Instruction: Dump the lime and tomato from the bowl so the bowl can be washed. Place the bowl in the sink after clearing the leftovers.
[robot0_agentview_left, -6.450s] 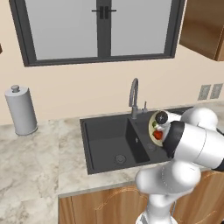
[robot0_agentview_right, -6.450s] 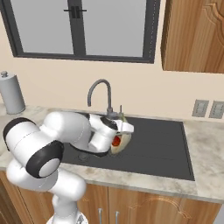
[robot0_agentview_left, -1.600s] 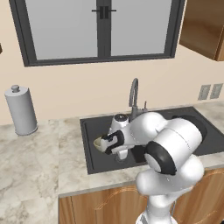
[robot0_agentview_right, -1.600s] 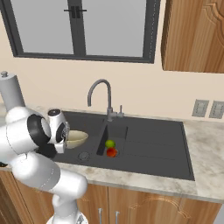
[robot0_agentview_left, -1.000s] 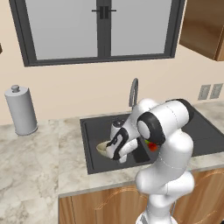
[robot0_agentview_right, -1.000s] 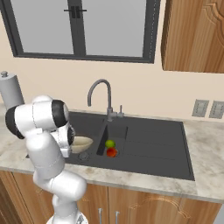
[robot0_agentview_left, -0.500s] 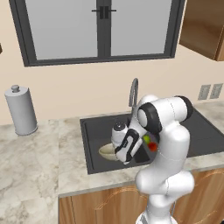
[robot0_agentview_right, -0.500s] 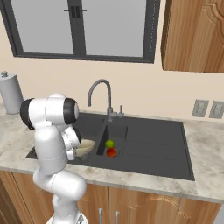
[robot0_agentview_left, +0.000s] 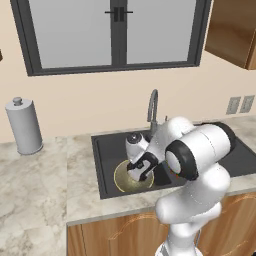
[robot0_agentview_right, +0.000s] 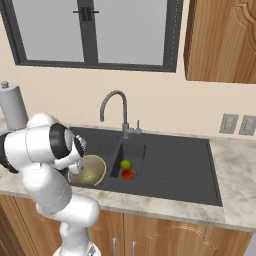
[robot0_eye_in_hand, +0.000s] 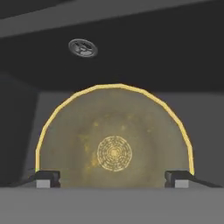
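Observation:
The pale olive-tan bowl (robot0_agentview_left: 125, 181) lies upright and hollow on the floor of the dark sink's (robot0_agentview_left: 107, 150) left basin. My gripper (robot0_agentview_left: 140, 170) hangs just over its right side, open, with nothing between the fingers. In the hand view the bowl (robot0_eye_in_hand: 113, 144) spreads below the gripper (robot0_eye_in_hand: 112, 177), and one fingertip (robot0_eye_in_hand: 47, 177) stands near each side of its rim. From the right base view, the bowl (robot0_agentview_right: 89, 170) sits left of the sink's (robot0_agentview_right: 170, 160) small middle basin, where the green lime (robot0_agentview_right: 125, 164) and the red tomato (robot0_agentview_right: 127, 173) lie side by side.
A grey faucet (robot0_agentview_left: 152, 107) rises behind the basin. A round drain (robot0_eye_in_hand: 82, 47) sits beyond the bowl. A paper towel roll (robot0_agentview_left: 22, 127) stands on the marble counter (robot0_agentview_left: 40, 185) to the left. Wall outlets (robot0_agentview_right: 239, 124) are at the right.
The gripper has gone from shut on the bowl's rim to open, letting the bowl go. The bowl has settled flat on the basin floor. Lime and tomato have gone from the bowl into the small middle basin.

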